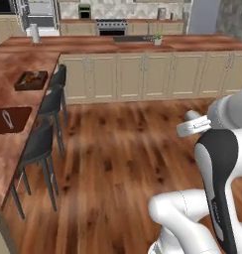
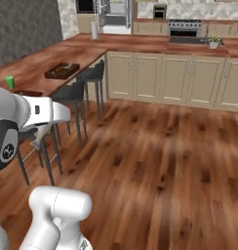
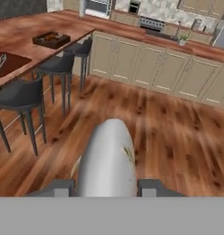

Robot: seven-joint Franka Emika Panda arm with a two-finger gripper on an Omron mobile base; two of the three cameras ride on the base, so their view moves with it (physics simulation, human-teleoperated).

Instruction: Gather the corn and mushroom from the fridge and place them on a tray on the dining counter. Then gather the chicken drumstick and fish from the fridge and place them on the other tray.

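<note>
Grip: gripper (image 3: 107,188) is closed on the fish (image 3: 108,158), one dark finger on each side of its near end, most of the body sticking out ahead unsupported.
Slip risk: fish is long and smooth, held at one end only; a sharp swing or a jolt of the base could, I judge, let it pivot or slide out onto the wood floor (image 3: 169,137).
Fish look: pale silver-grey, rounded and tapering to a blunt far tip, with a small yellowish streak on its right flank; it hangs in the air above the floor, well apart from the counter.
Stool risk: nearest stool (image 3: 22,94) and the two behind it stand along the counter edge, between the robot and the trays; an approach that is too low could knock the fish or the arm against a seat back.
Reach risk: dining counter (image 3: 26,34) lies off to the left, so a drop from here would miss it; the base needs to come closer first, in my judgement.
Near tray: dark near tray (image 3: 8,62) holds one pale thing, likely the drumstick though too small to be sure; this looks like the fish's place.
Far tray: far tray (image 3: 52,39) carries small brownish items; setting the fish there would mix the two sets.
</note>
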